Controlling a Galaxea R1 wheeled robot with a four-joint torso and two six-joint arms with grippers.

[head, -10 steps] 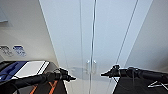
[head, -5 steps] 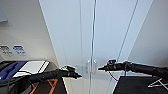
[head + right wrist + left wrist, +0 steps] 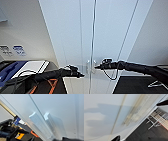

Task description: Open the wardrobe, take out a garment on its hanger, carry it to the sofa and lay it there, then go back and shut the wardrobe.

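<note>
White doors of the wardrobe (image 3: 95, 37) stood shut straight ahead, their two short bar handles (image 3: 91, 66) side by side at the centre seam. The left gripper (image 3: 80, 74) hung just left of the handles, the right gripper (image 3: 98, 66) at the right handle's edge; whether either was open or touching could not be told. Far left lay a blue sofa (image 3: 10, 71).

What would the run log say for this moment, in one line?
wardrobe: doors shut | left claw: near handles | right claw: at handles
</note>
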